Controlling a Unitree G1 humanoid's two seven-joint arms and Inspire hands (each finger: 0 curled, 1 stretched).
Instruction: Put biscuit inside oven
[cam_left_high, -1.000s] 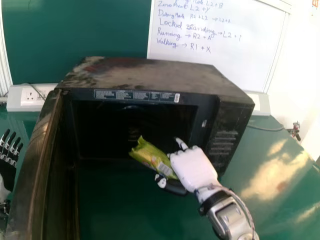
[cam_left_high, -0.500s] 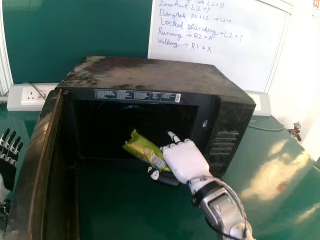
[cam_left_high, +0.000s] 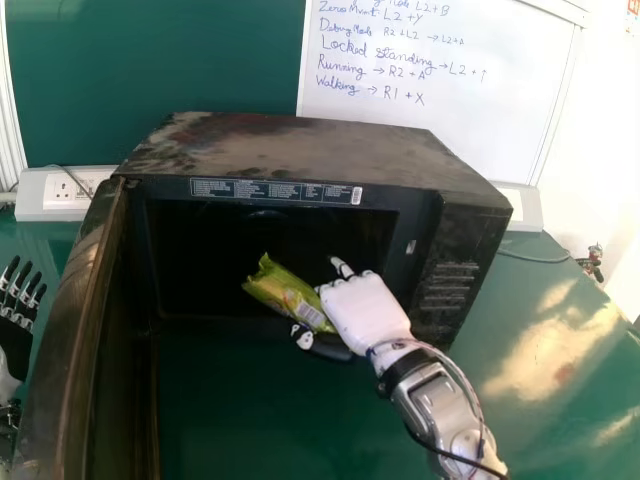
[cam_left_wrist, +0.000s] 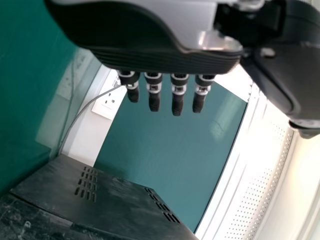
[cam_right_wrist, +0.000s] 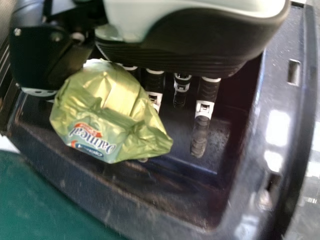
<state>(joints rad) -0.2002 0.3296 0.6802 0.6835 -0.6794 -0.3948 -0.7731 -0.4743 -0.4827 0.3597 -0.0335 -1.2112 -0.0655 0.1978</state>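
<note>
Loading stage, biscuit pkt. at oven mouth. W/ our R hand (cam_left_high: 365, 312) we are pinching the biscuit pkt. (cam_left_high: 290, 300) betw. thumb & fingers, grip partly closed, one finger standing out fairly straight. The pkt. is projecting ahead & to the left of that hand, tilted. The oven (cam_left_high: 300, 150) is standing on the surface (cam_left_high: 560, 350) just beyond the hand, its door (cam_left_high: 80, 350) swinging wide to the hand's left. Our L hand (cam_left_high: 15, 345) is idling well apart, on the door's far side, fingers extended.

Done: door open, pkt. gripped & lined up w/ the cavity. We are probably nearing the last third of the job, though we aren't able to tell how far past the rim the pkt. is lying. Left: we are still needing full insertion, setting down on the cavity floor, release, & withdrawal of the empty hand.
</note>
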